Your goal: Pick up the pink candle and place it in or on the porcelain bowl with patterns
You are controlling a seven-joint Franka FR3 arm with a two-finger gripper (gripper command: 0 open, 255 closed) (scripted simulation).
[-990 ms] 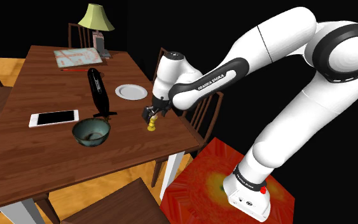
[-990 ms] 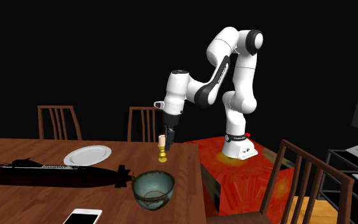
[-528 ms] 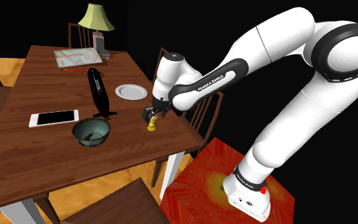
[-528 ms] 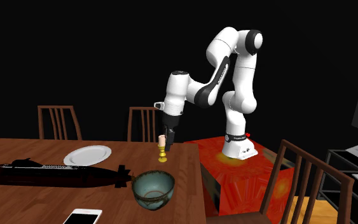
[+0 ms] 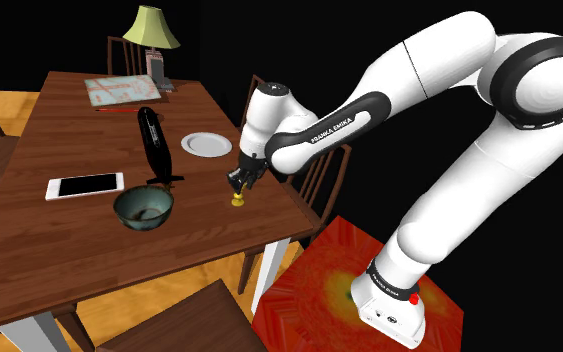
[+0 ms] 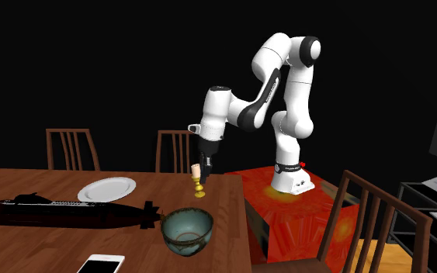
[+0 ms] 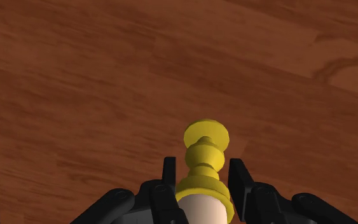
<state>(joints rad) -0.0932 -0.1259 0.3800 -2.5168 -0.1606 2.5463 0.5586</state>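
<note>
The candle (image 5: 238, 196) is a short pink stub in a yellow turned holder, standing near the table edge on the shoulder view's right. My black gripper (image 5: 240, 183) comes down on it from above and is shut on its pink top. From the wrist, both fingers (image 7: 169, 175) clasp the candle (image 7: 203, 159) where the pink stub meets the holder, the gripper (image 7: 204, 183) centred on it. The second exterior view has the candle (image 6: 199, 183) under the gripper (image 6: 202, 167). The dark teal bowl (image 5: 143, 208) (image 6: 187, 230) sits apart from it on the wooden table (image 5: 79, 230).
A long black submarine-like model (image 5: 155, 143) lies beside the bowl. A white plate (image 5: 206, 144), a phone (image 5: 85, 185), a flat book (image 5: 119, 90) and a lamp (image 5: 150, 30) are further back. Chairs (image 6: 368, 225) surround the table. The red stand (image 5: 359, 300) lies beyond the table edge.
The fingers have closed from open onto the candle. The arm has hardly moved, and the candle is more tilted than before.
</note>
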